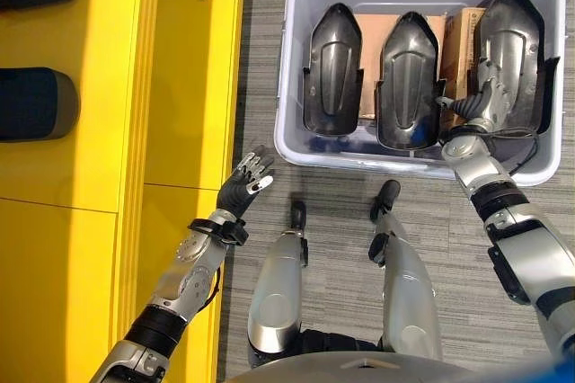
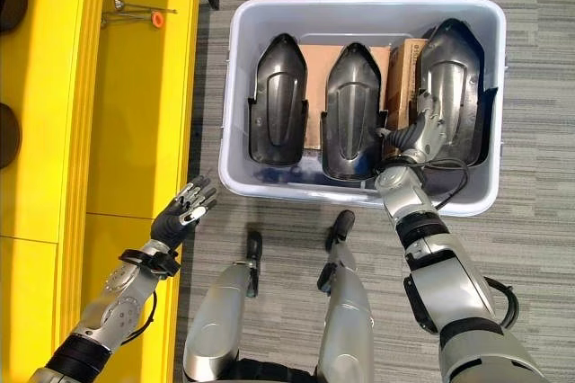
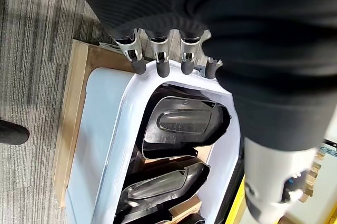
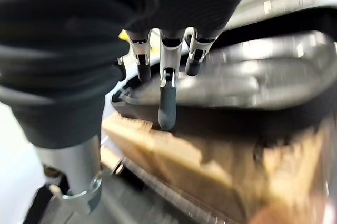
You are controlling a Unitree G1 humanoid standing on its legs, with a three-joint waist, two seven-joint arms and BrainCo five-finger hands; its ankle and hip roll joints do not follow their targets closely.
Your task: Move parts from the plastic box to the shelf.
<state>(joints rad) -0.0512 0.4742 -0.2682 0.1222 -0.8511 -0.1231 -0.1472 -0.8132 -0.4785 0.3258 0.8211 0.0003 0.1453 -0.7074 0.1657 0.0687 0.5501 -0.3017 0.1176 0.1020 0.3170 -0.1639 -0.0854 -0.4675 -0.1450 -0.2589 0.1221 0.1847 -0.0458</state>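
A grey plastic box (image 1: 292, 86) sits on carpeted floor, holding three glossy black moulded parts standing side by side, with cardboard boxes (image 1: 458, 37) behind them. The right hand (image 2: 422, 136) reaches into the box, its fingers loosely extended and resting against the rightmost part (image 2: 454, 68), not wrapped round it. The middle part (image 2: 352, 109) and the leftmost part (image 2: 277, 100) stand to the left of that hand, untouched. The left hand (image 1: 244, 181) hovers outside the box, fingers relaxed and holding nothing, beside the yellow shelf (image 1: 180, 86).
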